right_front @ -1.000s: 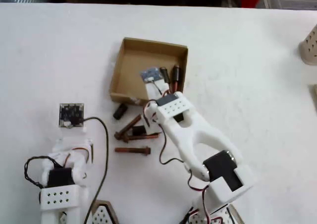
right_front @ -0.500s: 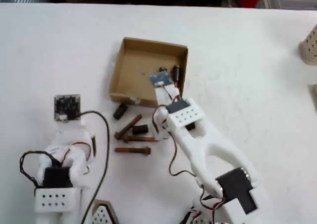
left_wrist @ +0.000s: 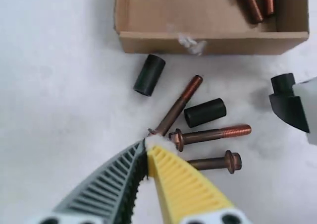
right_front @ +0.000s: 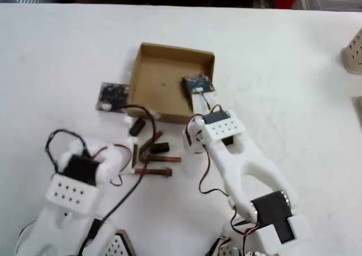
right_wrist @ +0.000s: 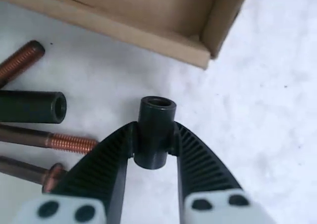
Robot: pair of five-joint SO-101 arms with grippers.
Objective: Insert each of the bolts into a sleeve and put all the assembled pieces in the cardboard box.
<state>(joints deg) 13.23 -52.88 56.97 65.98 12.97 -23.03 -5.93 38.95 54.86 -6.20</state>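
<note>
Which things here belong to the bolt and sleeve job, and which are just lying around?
Job: cardboard box, three loose bolts, two loose sleeves, a sleeve in the right gripper, assembled pieces in the box.
Lying about: perforated beige object, far right.

Table (left_wrist: 59,110): white, matt, finely grainy surface; the material cannot be told
Cardboard box (left_wrist: 208,42): plain brown cardboard, matt, with raw cut edges; a small white scuffed tear on one outer wall
Bolts (left_wrist: 210,135): copper-coloured metal with a dull sheen, smooth shanks, ridged threads at the ends
Loose sleeves (left_wrist: 149,74): black, smooth, matt with a faint sheen; plastic or rubber, cannot tell which
Gripped sleeve (right_wrist: 155,157): the same black, smooth, near-matt finish
Left hand (left_wrist: 147,143): ribbed plastic, matt, one side grey, the other yellow
Right hand (right_wrist: 154,131): black ribbed plastic, matt
Arm shells (right_front: 243,160): white plastic, smooth, matt
</note>
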